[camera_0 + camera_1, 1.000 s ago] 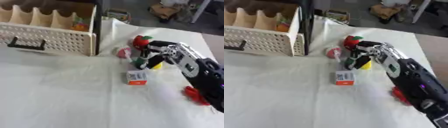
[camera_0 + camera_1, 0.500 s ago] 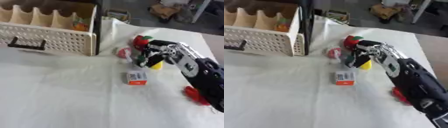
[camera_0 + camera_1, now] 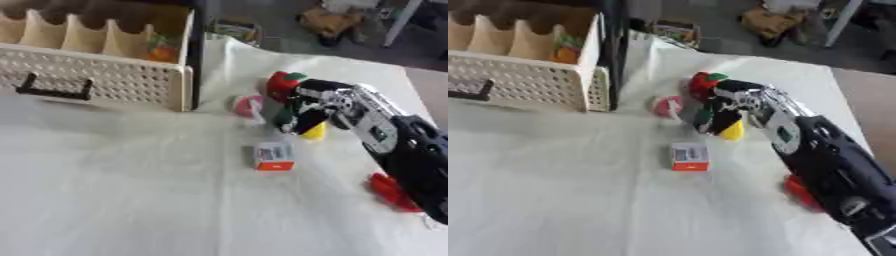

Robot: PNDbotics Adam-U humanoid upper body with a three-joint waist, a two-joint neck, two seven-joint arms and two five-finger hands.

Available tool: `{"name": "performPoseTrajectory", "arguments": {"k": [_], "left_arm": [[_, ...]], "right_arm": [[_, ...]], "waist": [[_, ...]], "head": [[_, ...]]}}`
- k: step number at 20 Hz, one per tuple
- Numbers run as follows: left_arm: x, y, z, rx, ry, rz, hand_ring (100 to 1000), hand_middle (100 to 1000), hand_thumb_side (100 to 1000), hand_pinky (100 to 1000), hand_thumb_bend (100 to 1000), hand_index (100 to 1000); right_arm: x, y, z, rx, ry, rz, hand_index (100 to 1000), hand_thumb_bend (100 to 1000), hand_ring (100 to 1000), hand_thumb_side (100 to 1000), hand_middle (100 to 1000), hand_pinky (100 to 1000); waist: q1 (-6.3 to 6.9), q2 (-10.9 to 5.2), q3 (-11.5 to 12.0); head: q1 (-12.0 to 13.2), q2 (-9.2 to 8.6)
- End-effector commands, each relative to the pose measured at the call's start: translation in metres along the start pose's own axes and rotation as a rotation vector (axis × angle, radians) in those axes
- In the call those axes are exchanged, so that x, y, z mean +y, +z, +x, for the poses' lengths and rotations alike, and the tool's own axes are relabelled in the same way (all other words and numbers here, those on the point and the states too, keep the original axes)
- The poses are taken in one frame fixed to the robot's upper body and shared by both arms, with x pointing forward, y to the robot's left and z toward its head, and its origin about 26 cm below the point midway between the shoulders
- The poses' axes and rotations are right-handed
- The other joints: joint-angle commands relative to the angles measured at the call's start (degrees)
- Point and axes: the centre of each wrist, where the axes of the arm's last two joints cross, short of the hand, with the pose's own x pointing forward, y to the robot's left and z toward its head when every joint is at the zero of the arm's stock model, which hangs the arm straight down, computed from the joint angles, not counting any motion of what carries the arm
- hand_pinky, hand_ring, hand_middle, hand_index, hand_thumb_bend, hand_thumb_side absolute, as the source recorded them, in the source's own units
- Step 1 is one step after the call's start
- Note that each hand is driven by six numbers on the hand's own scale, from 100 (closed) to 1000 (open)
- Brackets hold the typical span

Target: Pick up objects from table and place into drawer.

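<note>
My right hand [image 3: 325,101] comes in from the right and is down among a cluster of small things at the table's middle. Just beside it lies a yellow thing [image 3: 314,133], and between its fingers a dark green thing [image 3: 703,116]. A red thing with a green top [image 3: 281,83] sits right behind the hand. A pink and white thing [image 3: 247,106] lies to the left of it. A small white box with an orange edge [image 3: 273,157] lies apart, nearer to me. The cream drawer [image 3: 105,77] stands open at the far left, with an orange item [image 3: 160,51] in its right compartment.
A red object [image 3: 388,190] lies on the white cloth beside my right forearm. The drawer has a black handle [image 3: 54,90] and a dark frame [image 3: 199,50] on its right side. Floor clutter shows beyond the table's far edge.
</note>
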Motion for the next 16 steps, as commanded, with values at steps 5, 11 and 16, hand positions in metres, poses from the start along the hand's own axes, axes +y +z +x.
{"name": "performPoseTrajectory", "arguments": {"k": [5,11,16], "left_arm": [[0.006,-0.003,0.005,-0.020,-0.010,0.015,100,109,359,205,100,695],[0.007,-0.003,0.005,-0.016,-0.011,0.016,100,109,362,205,100,695],[0.007,-0.003,0.004,-0.015,-0.011,0.014,100,109,365,204,100,695]], "right_arm": [[-0.024,0.014,-0.005,0.007,-0.010,-0.059,589,100,744,261,475,805],[-0.034,0.024,0.000,-0.023,-0.027,-0.087,578,100,725,232,456,801],[-0.049,0.040,0.008,-0.070,-0.035,-0.134,563,100,697,242,431,797]], "waist": [[0.48,-1.59,-0.4],[0.61,-1.90,-0.7],[0.66,-2.27,-1.2]], "head": [[0.0,-0.17],[0.3,-0.55],[0.8,-1.16]]}}
